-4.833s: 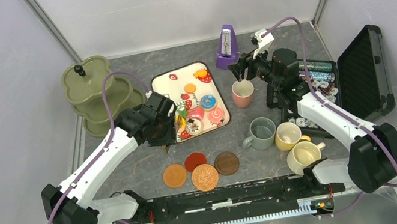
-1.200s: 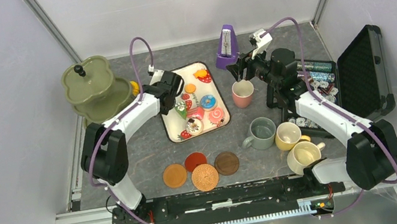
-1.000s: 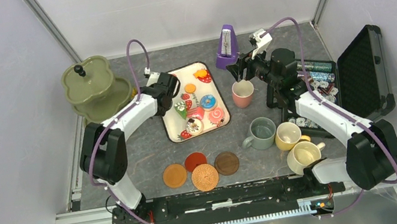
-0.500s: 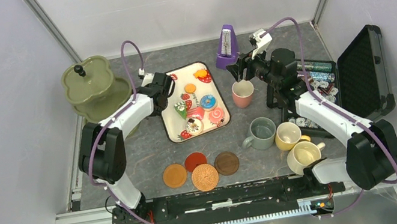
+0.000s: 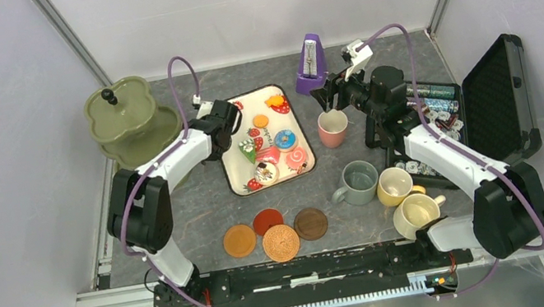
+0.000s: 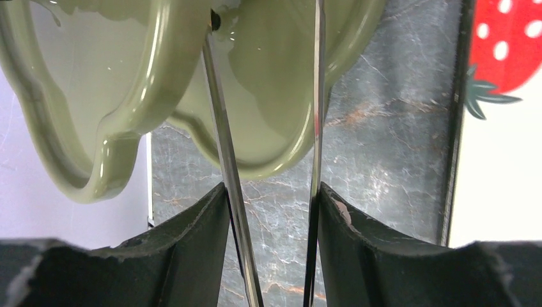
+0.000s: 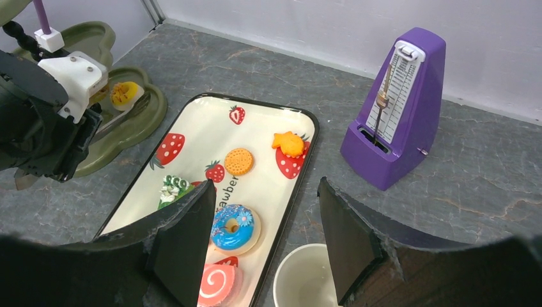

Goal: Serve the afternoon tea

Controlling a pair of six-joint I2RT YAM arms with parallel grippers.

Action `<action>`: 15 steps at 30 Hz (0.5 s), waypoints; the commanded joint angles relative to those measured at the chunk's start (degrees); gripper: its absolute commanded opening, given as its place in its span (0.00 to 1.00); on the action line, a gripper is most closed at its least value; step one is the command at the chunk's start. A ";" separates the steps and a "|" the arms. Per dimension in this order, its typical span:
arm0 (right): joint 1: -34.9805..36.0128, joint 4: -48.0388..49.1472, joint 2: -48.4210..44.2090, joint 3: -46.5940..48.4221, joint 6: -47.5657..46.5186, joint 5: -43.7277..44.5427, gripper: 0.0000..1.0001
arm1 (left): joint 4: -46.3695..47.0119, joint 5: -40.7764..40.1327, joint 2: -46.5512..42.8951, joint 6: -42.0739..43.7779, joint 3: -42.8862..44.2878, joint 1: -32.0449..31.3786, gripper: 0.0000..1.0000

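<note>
The olive-green tiered stand (image 5: 132,127) stands at the back left. My left gripper (image 5: 204,128) is part open around metal tongs (image 6: 220,128) whose arms reach over the stand's lower tier (image 6: 268,96). A yellow pastry (image 7: 123,94) lies on that tier beside the tongs. Several pastries lie on the strawberry tray (image 5: 229,173), among them a blue donut (image 7: 234,222) and a pink roll (image 7: 215,284). My right gripper (image 7: 265,240) is open just above the pink mug (image 5: 333,127). The grey-green (image 5: 359,180), yellow (image 5: 395,183) and cream (image 5: 416,214) mugs stand at the right. Several coasters (image 5: 281,243) lie at the front.
A purple metronome (image 5: 310,64) stands behind the pink mug. An open black case (image 5: 493,100) with small packets sits at the right edge, close to my right arm. White walls close in the back and both sides.
My left arm swung from the tray's near side over to the stand with the tongs, then edged slightly left. The right arm has not moved.
</note>
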 commanded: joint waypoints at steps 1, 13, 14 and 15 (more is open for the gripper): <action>-0.27 2.86 0.20 0.13 -0.04 -0.86 0.67 | -0.82 1.80 -4.57 -2.77 2.22 -2.11 0.57; -0.30 2.75 0.17 0.21 0.10 -0.92 0.67 | -3.94 14.82 -13.46 -6.93 1.15 -6.05 0.54; -0.30 2.77 0.19 0.21 0.17 -0.88 0.67 | -4.48 16.31 -14.45 -7.20 1.28 -6.31 0.54; -0.26 2.76 0.30 0.20 0.17 -0.94 0.67 | -5.16 18.51 -15.69 -7.51 1.32 -6.55 0.54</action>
